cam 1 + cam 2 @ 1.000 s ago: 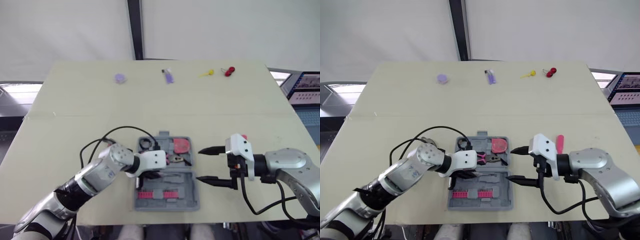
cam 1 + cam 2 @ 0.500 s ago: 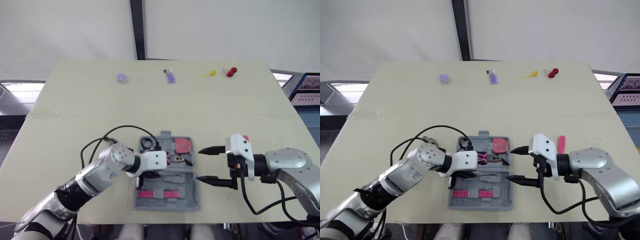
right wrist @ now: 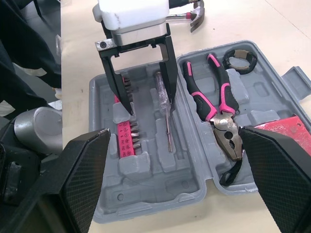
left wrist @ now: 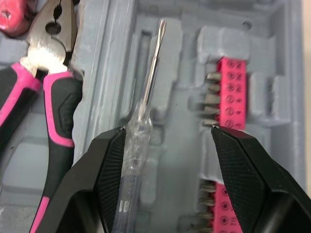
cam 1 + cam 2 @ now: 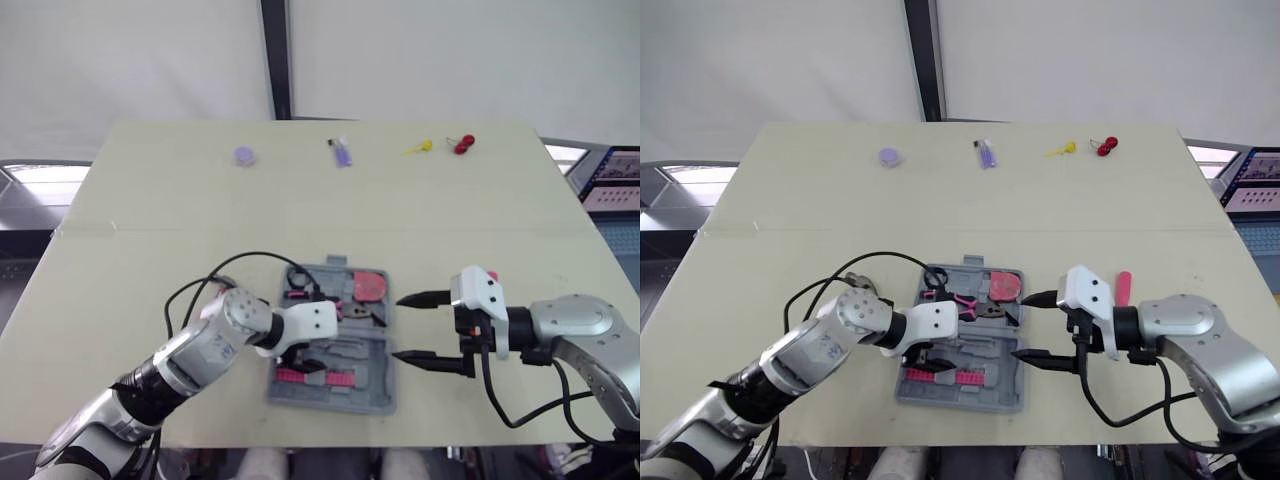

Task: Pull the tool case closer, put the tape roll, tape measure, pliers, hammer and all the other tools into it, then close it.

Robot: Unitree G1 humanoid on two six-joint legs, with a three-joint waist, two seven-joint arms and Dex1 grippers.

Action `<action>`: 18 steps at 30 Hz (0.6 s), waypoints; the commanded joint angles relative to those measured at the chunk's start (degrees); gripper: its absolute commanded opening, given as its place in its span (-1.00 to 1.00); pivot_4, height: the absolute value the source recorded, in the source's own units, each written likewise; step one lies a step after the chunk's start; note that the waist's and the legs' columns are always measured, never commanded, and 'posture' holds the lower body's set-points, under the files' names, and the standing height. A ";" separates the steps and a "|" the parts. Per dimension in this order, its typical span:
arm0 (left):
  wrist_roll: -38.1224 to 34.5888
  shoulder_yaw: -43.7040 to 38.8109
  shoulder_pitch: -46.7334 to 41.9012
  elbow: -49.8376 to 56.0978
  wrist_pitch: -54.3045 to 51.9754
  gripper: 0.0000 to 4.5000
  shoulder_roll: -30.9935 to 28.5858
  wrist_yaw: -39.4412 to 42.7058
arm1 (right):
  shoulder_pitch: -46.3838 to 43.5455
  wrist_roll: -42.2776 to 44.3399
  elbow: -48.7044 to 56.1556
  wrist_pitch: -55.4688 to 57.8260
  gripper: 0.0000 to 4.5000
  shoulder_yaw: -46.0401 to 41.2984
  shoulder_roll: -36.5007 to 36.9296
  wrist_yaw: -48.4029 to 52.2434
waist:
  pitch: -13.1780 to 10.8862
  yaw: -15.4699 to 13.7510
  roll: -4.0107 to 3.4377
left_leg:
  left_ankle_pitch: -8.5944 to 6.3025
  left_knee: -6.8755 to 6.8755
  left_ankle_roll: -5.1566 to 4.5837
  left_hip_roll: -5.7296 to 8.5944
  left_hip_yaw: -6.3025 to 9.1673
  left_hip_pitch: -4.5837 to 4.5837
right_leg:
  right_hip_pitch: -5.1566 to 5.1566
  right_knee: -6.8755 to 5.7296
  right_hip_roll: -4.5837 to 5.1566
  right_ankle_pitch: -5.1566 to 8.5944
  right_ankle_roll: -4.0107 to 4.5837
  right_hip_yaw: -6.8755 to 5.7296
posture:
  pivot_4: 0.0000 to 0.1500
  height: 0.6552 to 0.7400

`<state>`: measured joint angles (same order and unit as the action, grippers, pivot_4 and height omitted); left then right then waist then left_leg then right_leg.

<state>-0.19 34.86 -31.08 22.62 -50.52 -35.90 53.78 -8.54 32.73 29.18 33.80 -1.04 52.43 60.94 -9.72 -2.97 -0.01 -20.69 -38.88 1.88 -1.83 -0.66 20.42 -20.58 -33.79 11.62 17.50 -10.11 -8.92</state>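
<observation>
The grey tool case [image 5: 375, 395] lies open near the table's front edge, slightly skewed. Its far half holds the pink-handled pliers [image 3: 214, 104], a red tape measure [image 5: 368, 286] and a black tape roll [image 5: 298, 277]. A clear screwdriver [image 4: 146, 111] and pink bit holders [image 4: 231, 92] lie in the near half. My left gripper [image 4: 167, 131] is open low over the near half, its fingers either side of the screwdriver and bit slots. My right gripper [image 5: 400, 328] is open just right of the case. A hammer head [image 3: 187, 17] shows on the table behind my left arm.
A pink-handled tool [image 5: 1122, 288] lies on the table behind my right gripper. Along the far edge sit a purple cap [image 5: 241, 156], a small purple item [image 5: 340, 153], a yellow item [image 5: 415, 148] and a red item [image 5: 461, 144]. The tabletop's middle is bare.
The tool case has turned a little and its near end has shifted slightly away, with my left gripper moving along inside it. My right gripper has stayed where it was.
</observation>
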 commanded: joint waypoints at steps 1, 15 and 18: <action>-2.85 -3.48 -1.33 3.35 -3.26 0.34 0.71 0.36 | -0.55 0.59 1.20 -0.43 1.00 -1.33 0.15 -0.06 | 0.00 0.04 0.00 | 0.00 0.00 0.00 0.00 0.00 0.00 | 0.00 0.00 0.00 0.00 0.00 0.00 | 1.00 1.00; -17.07 -24.24 5.66 -8.26 19.38 0.11 2.05 8.37 | -1.05 1.14 0.68 -0.26 1.00 -1.96 -0.04 -0.39 | 0.01 0.48 -0.02 | -0.01 -0.02 -0.01 0.00 0.03 0.02 | -0.01 0.01 0.00 0.00 0.00 -0.02 | 1.00 1.00; -16.80 -24.10 10.65 -11.45 27.19 -0.49 2.30 10.45 | -1.12 1.07 0.61 -0.27 1.00 -1.94 -0.05 -0.47 | 0.01 0.54 -0.02 | -0.01 -0.01 -0.01 0.00 0.03 0.02 | -0.01 0.01 0.00 0.00 0.00 -0.03 | 1.00 1.00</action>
<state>-16.32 11.50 -21.67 11.95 -28.56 -33.75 62.70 -9.33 33.07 28.92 33.82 -1.08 52.41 60.86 -9.71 -2.42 -0.02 -20.70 -38.90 1.87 -1.83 -0.63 20.44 -20.58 -33.78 11.62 17.50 -10.11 -8.94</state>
